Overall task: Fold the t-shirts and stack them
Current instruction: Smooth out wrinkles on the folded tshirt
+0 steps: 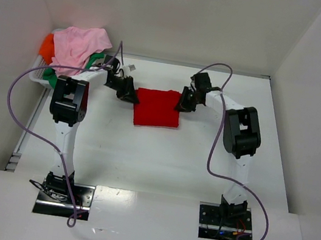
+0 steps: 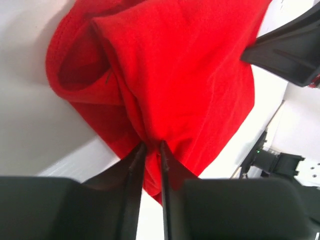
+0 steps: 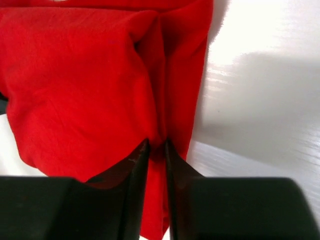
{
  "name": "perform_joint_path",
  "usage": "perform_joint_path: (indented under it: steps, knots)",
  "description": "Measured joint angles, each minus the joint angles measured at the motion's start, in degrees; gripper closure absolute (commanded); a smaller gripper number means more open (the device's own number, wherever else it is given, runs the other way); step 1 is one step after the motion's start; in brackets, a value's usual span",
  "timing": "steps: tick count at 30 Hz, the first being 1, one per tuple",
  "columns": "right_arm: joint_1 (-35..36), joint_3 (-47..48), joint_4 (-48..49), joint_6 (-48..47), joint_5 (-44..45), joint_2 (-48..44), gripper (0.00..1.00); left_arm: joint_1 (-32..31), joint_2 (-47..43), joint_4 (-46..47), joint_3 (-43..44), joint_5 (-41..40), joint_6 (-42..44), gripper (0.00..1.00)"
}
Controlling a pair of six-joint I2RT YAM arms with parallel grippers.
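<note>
- White table (image 1: 170, 171); red shirt (image 1: 157, 108) mid-table, partly folded.
- Pinched at opposite edges by left gripper (image 2: 152, 146) and right gripper (image 3: 157, 142).
- Probably best: move both together, keep edges square, no tugging.

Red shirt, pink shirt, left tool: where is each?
red shirt (image 1: 157, 108), top view, middle of the folded cloth.
pink shirt (image 1: 82, 45), top view, middle of the cloth.
left tool (image 2: 152, 146), left wrist view, between its fingertips.

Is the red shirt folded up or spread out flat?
Folded. The red shirt is a small rectangle with layers doubled over; the left hand and right hand each pinch one side.
</note>
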Motion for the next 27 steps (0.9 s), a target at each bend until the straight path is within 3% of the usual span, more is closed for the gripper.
perform_joint_path:
  steps: [3, 8, 27]
  knots:
    - [0.0, 0.59, 0.0, 0.24, -0.33, 0.79, 0.88, -0.2, 0.0, 0.39, 0.0, 0.39, -0.15, 0.91]
    - [0.0, 1.05, 0.0, 0.42, -0.59, 0.81, 0.99, -0.33, 0.0, 0.79, 0.0, 0.68, -0.44, 1.0]
    - [-2.21, 1.11, 0.15, 0.87, -0.2, 0.81, 1.0, -0.13, -0.04, 0.2, 0.17, 0.59, -0.57, 1.0]
